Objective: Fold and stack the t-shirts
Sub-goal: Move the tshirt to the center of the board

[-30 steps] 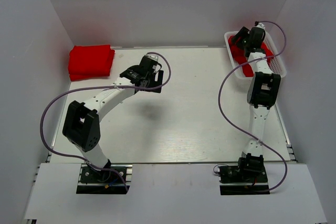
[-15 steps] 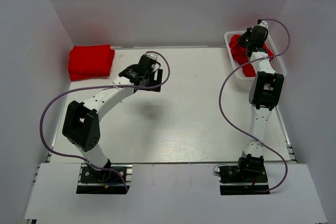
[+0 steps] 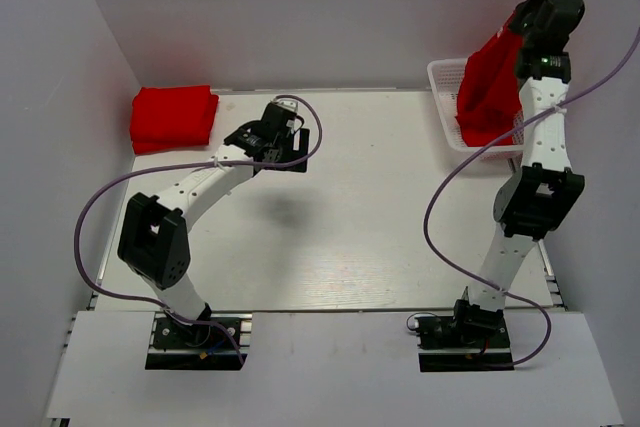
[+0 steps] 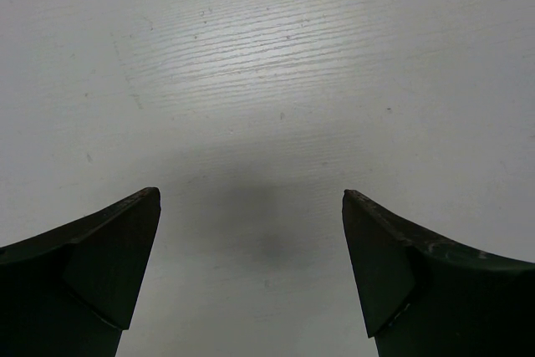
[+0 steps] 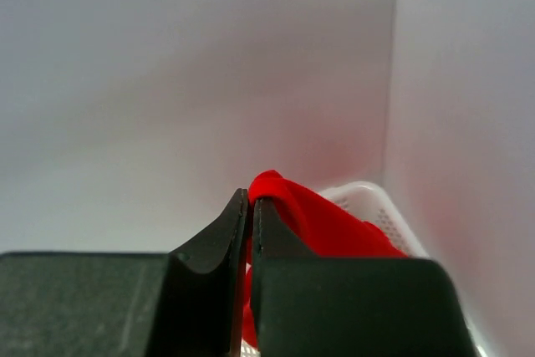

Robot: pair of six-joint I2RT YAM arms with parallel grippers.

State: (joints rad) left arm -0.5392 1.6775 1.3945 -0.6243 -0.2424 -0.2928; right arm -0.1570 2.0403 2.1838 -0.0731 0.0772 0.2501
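The right gripper, pinched shut on a red t-shirt, holds it hanging over the white mesh basket at upper right. The left gripper hovers wide open and empty above the table. The folded t-shirts lie upper left. This looks like the fetching step; next, the shirt likely needs spreading flat mid-table.

1 top cam overhead; 2 wrist close-ups.
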